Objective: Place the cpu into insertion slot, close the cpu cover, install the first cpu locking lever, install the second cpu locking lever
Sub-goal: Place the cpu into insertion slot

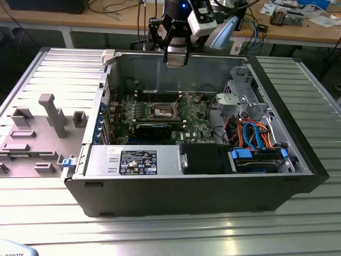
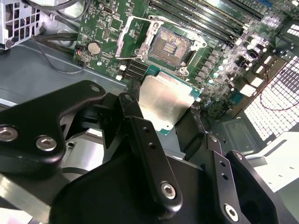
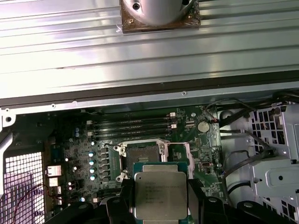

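Gripper (image 1: 176, 63) clamps the cpu (image 3: 160, 196).
The cpu hangs above the open slot (image 3: 142, 156), apart from it; its faint print is unreadable.

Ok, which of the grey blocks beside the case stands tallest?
The T-topped post; it rises well above the low blocks around it.

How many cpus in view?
1: the cpu, gripped in the pincer, not yet in the empty insertion slot.
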Tool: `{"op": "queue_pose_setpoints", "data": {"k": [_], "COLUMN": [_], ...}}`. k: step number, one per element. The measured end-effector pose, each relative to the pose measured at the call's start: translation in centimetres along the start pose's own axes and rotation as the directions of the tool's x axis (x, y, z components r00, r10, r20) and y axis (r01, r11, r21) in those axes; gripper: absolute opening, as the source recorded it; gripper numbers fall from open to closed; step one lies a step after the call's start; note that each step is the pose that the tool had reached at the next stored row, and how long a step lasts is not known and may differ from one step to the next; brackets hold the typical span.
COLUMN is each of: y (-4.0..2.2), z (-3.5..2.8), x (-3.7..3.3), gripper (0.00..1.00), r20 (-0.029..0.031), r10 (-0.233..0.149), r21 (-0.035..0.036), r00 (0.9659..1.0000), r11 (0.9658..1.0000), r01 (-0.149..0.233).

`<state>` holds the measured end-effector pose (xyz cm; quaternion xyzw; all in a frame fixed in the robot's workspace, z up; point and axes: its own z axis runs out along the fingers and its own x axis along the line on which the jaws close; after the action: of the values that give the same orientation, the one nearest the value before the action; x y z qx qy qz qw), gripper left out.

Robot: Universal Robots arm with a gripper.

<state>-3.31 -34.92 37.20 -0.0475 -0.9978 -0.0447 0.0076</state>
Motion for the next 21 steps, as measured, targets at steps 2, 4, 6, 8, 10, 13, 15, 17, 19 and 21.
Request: {"op": "queue_pose_setpoints", "data": {"k": [2, 4, 6, 8, 10, 13, 15, 17, 19, 21], "y": [0.00, 0.00, 0.00, 0.00, 0.00, 0.00, 0.00, 0.00, 0.00, 0.00], "z": [0.00, 0.00, 0.00, 0.00, 0.00, 0.00, 0.00, 0.00, 0.00, 0.00], "x": [0.00, 0.00, 0.00, 0.00, 0.00, 0.00, 0.00, -0.01, -0.01, 0.00], "gripper": [0.54, 0.54, 0.54, 0.54, 0.54, 0.54, 0.54, 0.54, 0.54, 0.54], "r20": [0.0000, 0.0001, 0.0001, 0.0001, 0.0001, 0.0001, 0.0001, 0.0005, 0.0021, 0.0039], "r10": [0.001, 0.001, 0.001, 0.001, 0.001, 0.001, 0.001, 0.005, 0.024, 0.046], "r21": [0.0000, 0.0001, 0.0000, 0.0000, 0.0001, 0.0001, 0.0000, -0.0001, -0.0005, -0.0009], "r00": [1.0000, 1.0000, 1.0000, 1.0000, 1.0000, 1.0000, 1.0000, 1.0000, 0.9997, 0.9989], "r11": [1.0000, 1.0000, 1.0000, 1.0000, 1.0000, 1.0000, 1.0000, 1.0000, 0.9997, 0.9989], "r01": [-0.001, -0.001, -0.001, -0.001, -0.001, -0.001, -0.001, -0.005, -0.024, -0.046]}}
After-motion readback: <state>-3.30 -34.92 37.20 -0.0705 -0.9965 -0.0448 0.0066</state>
